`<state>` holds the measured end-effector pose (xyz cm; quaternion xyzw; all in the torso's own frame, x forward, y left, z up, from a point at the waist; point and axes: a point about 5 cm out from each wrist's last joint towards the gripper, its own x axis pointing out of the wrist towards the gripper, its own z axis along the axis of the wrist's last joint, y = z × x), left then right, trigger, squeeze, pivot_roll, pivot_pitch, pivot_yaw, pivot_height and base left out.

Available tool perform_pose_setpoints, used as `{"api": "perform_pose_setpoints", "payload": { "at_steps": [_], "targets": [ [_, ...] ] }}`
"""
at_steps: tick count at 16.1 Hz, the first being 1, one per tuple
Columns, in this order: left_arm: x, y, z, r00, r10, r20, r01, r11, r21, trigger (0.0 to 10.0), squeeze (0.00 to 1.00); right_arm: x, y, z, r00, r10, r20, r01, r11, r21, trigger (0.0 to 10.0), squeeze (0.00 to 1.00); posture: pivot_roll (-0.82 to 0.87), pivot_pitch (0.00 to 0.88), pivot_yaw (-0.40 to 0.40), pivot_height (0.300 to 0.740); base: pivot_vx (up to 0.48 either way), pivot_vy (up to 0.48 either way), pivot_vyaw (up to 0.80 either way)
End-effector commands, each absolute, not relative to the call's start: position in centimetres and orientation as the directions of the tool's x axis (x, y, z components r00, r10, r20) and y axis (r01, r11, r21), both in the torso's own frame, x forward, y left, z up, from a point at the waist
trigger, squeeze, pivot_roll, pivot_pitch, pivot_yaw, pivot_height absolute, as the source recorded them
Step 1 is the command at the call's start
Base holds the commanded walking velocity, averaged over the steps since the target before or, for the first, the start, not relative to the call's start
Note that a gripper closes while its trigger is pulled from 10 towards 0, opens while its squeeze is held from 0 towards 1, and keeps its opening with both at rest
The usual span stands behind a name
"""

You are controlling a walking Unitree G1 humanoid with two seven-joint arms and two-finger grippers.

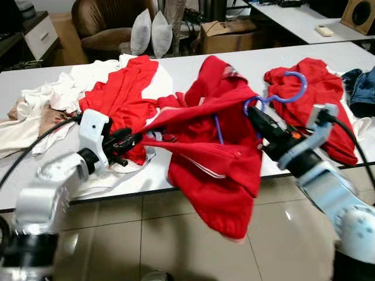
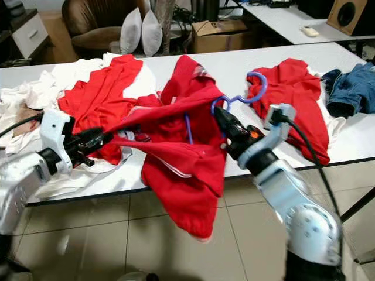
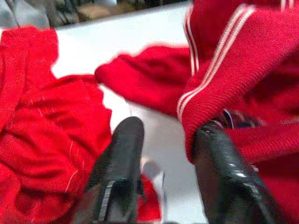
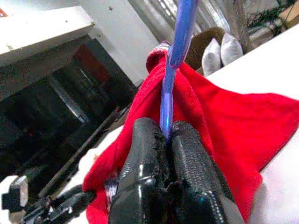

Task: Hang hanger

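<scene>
The right claw (image 1: 253, 112) is closed tight on the blue hanger (image 1: 285, 93), just below its hook. In the right wrist view the two fingers (image 4: 149, 144) press together on the blue wire (image 4: 174, 56), with no gap between them. The hanger is lifted over the front part of the white bench (image 1: 193, 67), and a red sweater (image 1: 214, 152) is on it. The hook stands free above the sweater, and one blue arm of the hanger shows through the neck opening. The lower part of the sweater hangs down past the front edge of the bench, over the tiled floor (image 1: 152, 234).

The left claw (image 1: 133, 140) is at the sweater's left side, where the edge of the neck opening stretches toward it. In the left wrist view its fingers (image 3: 122, 154) stand apart, and the striped neckband (image 3: 219, 79) lies against one of them; I cannot tell if it really holds the cloth.

Left of the sweater lie a second red garment (image 1: 120, 93) and white clothes (image 1: 35, 111). Right of the sweater lies a third red garment (image 1: 319, 88), and jeans (image 2: 351, 88) are beyond it.
</scene>
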<state>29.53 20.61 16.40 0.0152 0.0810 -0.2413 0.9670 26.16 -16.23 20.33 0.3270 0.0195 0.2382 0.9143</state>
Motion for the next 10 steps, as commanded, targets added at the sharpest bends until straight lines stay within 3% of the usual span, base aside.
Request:
{"api": "perform_pose_setpoints", "payload": {
  "at_steps": [1,2,3,4,8,10],
  "targets": [
    [29.4,21.2,17.2,0.899,-0.422,-0.119,0.424,0.905,-0.006,10.0,0.80,25.8,-16.7,21.3,0.881,0.443,0.165,-0.450,0.678,0.581,0.0,0.00,-0.06,0.000,0.054,0.740,0.000,0.000,0.00],
    [29.1,20.4,17.7,0.898,-0.435,-0.062,0.435,0.900,-0.022,10.0,0.00,25.8,-16.8,21.2,0.885,0.439,0.154,-0.442,0.690,0.573,0.0,0.00,-0.06,0.003,0.052,0.740,0.000,0.000,0.00],
    [28.6,18.7,18.8,0.844,-0.535,0.038,0.535,0.834,-0.133,10.0,0.02,25.9,-17.0,21.0,0.895,0.426,0.132,-0.423,0.717,0.554,0.0,0.00,-0.07,0.006,0.051,0.740,0.000,0.000,0.00],
    [27.8,17.3,19.7,0.752,-0.649,0.116,0.654,0.714,-0.248,10.0,1.00,26.0,-17.1,20.9,0.903,0.413,0.121,-0.407,0.732,0.547,0.0,0.00,-0.07,0.007,0.050,0.740,0.000,0.000,0.00],
    [28.1,15.5,21.9,0.626,-0.753,0.200,0.774,0.571,-0.272,10.0,1.00,26.9,-16.0,21.1,0.916,0.383,0.117,-0.386,0.769,0.509,0.0,0.00,-0.06,0.013,0.040,0.740,0.000,0.000,0.00],
    [29.4,16.7,24.1,0.712,-0.636,0.299,0.702,0.663,-0.260,10.0,1.00,27.1,-15.5,21.7,0.924,0.356,0.136,-0.373,0.773,0.513,0.0,0.00,-0.06,0.026,0.021,0.740,0.000,0.000,0.00]
  ]
}}
